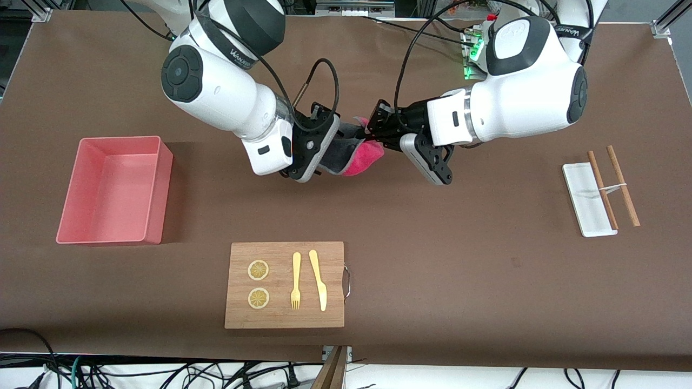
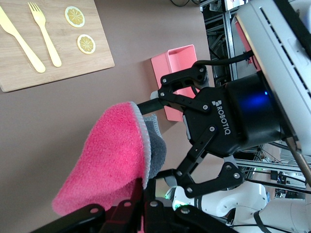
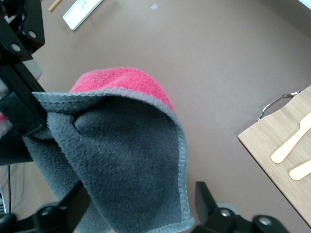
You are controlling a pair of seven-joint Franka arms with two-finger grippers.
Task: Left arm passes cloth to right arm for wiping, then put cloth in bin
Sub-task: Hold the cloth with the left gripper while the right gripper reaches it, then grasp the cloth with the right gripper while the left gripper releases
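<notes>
The cloth (image 1: 358, 156), grey on one side and magenta-pink on the other, hangs in the air over the middle of the table between the two hands. My left gripper (image 1: 373, 132) is shut on one edge of it; its fingertips pinch the cloth (image 2: 104, 165) in the left wrist view (image 2: 148, 187). My right gripper (image 1: 336, 147) is open, with a finger on each side of the grey part of the cloth (image 3: 131, 145) in the right wrist view (image 3: 141, 194). The salmon-pink bin (image 1: 154, 194) stands at the right arm's end of the table.
A wooden board (image 1: 335, 270) with a yellow fork, a knife and two lemon slices lies nearer the front camera, below the hands. A narrow white tray (image 1: 586, 202) and two brown chopsticks (image 1: 623, 186) lie at the left arm's end.
</notes>
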